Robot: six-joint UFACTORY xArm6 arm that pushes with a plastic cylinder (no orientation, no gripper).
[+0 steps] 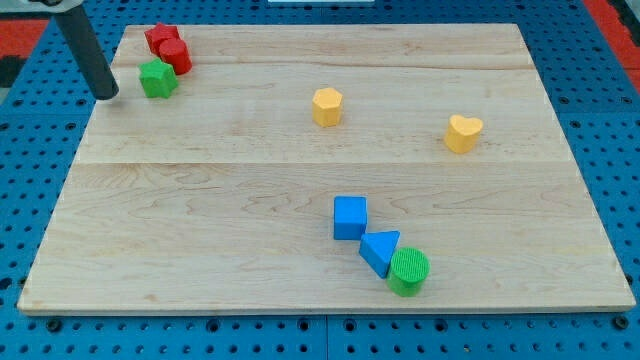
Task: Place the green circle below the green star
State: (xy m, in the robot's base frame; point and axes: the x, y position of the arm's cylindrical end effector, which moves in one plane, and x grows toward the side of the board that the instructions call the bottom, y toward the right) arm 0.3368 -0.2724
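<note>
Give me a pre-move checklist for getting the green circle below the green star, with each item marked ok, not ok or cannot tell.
1. Green circle in view, near the view's bottom: ok.
2. Green star in view, at upper left: ok.
3. Green circle already below the star: not ok; it lies far toward the view's right.
4. My tip placed behind the circle: not ok; it sits just left of the star, across the board.
5. Circle free to push: not ok; the blue triangle touches its upper left side.
6. Spot below the star open: ok; the red blocks sit above the star.
</note>
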